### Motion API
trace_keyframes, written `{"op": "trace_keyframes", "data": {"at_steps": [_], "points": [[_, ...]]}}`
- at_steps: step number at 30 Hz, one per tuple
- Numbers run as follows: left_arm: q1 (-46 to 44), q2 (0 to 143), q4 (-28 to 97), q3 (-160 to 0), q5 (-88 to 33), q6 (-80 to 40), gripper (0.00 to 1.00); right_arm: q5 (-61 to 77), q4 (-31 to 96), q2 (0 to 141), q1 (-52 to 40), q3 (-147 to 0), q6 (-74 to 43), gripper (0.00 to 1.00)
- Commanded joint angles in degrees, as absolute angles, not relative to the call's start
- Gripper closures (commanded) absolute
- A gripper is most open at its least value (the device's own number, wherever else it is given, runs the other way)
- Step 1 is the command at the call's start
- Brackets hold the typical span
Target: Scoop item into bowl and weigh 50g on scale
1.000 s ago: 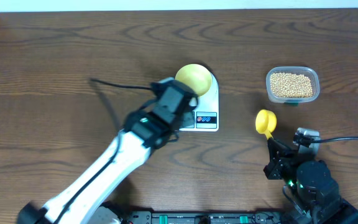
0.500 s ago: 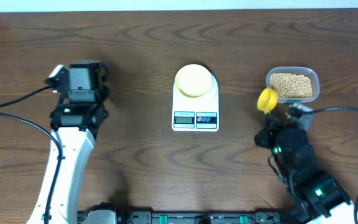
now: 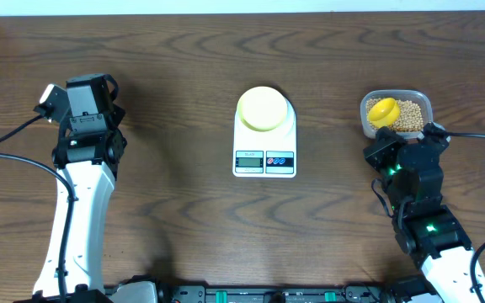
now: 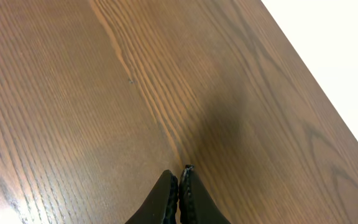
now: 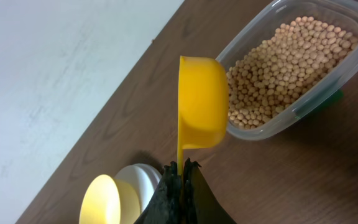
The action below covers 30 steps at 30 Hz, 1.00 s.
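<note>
Over the beans (image 3: 409, 116), spoon (image 5: 201, 102) (handle (image 5: 180, 152) wrist-view only)

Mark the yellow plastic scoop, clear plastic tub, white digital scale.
yellow plastic measuring scoop (image 5: 202, 102): right wrist view, cup's outer side.
clear rectangular plastic tub (image 3: 429, 108): overhead view, right rim.
white rectangular digital scale (image 3: 264, 166): overhead view, front panel.

The beans (image 3: 409, 116) are tan, spoon (image 3: 383, 110) yellow, bowl (image 3: 262, 108) pale yellow, scale (image 3: 264, 141) white, table (image 3: 183, 76) brown wood-grain.
</note>
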State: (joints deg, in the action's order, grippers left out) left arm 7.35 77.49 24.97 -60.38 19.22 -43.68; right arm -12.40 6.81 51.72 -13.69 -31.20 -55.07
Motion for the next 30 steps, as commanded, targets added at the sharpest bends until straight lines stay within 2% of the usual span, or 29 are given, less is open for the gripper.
{"op": "trace_keyframes", "data": {"at_steps": [1, 8, 13, 20, 26, 30], "points": [[7.6, 77.9, 23.2, -60.3, 20.2, -42.1, 0.93, -11.4, 7.2, 51.8, -12.3, -31.8, -53.1, 0.99], [6.5, 78.7, 18.3, -60.3, 15.0, -38.5, 0.93, -9.5, 6.5, 52.4, -10.3, -31.8, -50.7, 0.99], [1.9, 78.7, 18.4, -60.3, 12.4, -35.1, 0.93, -9.5, 5.5, 54.3, -8.5, -31.8, -50.4, 0.99], [-13.7, 78.7, 21.6, -60.3, 12.4, -35.0, 0.93, -5.8, -0.5, 56.1, -4.0, -32.1, -42.2, 0.99], [-24.1, 78.7, 29.5, -60.3, 11.9, -44.2, 0.93, -2.3, -0.5, 56.2, -0.9, -32.9, -33.7, 0.99], [-31.6, 79.0, 31.4, -60.2, 9.7, -44.2, 0.93, -2.2, -0.5, 56.1, -0.1, -32.9, -29.6, 0.99]]}}
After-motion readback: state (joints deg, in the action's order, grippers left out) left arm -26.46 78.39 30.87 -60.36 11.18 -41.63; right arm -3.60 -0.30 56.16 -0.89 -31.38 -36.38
